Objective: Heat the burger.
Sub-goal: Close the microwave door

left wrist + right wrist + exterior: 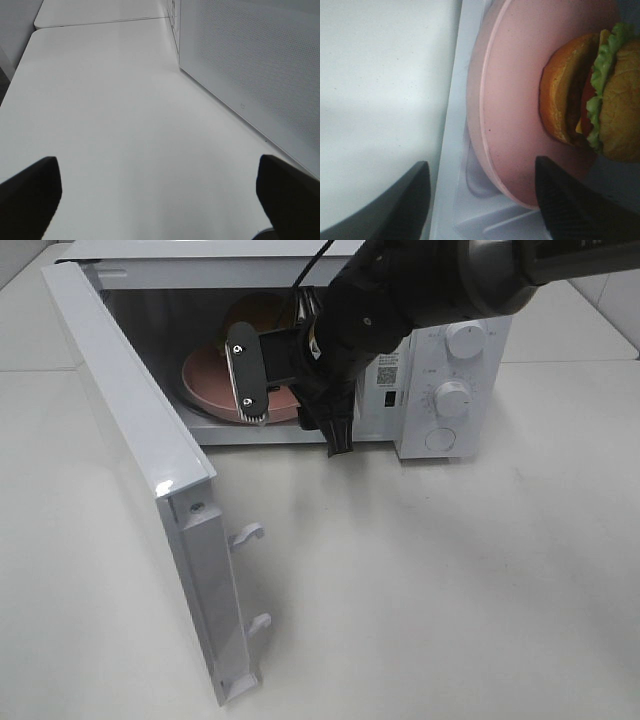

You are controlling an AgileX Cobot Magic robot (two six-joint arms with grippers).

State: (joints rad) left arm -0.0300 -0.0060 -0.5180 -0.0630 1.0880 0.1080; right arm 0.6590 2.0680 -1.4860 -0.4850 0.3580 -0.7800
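Desk [450, 590]: white, matte, with a seam line running toward the far-left corner.
Room: there is a grey strip [14, 260] past the far-left corner; I cannot tell whether it is wall or floor.
Microwave [400, 445]: white, at the desk's far edge, with two dials [467, 340] on its panel.
Door [130, 410]: wide open, reaching toward the near-left corner.
Burger [617, 105]: inside the microwave cavity, sitting on the pink plate [515, 75].
My right gripper [481, 170]: at the cavity mouth with its fingers apart and empty; one finger is over the plate rim, though I cannot tell if it touches.
My left gripper [157, 160]: fingers spread and empty, over bare desk beside the door's perforated outer face.
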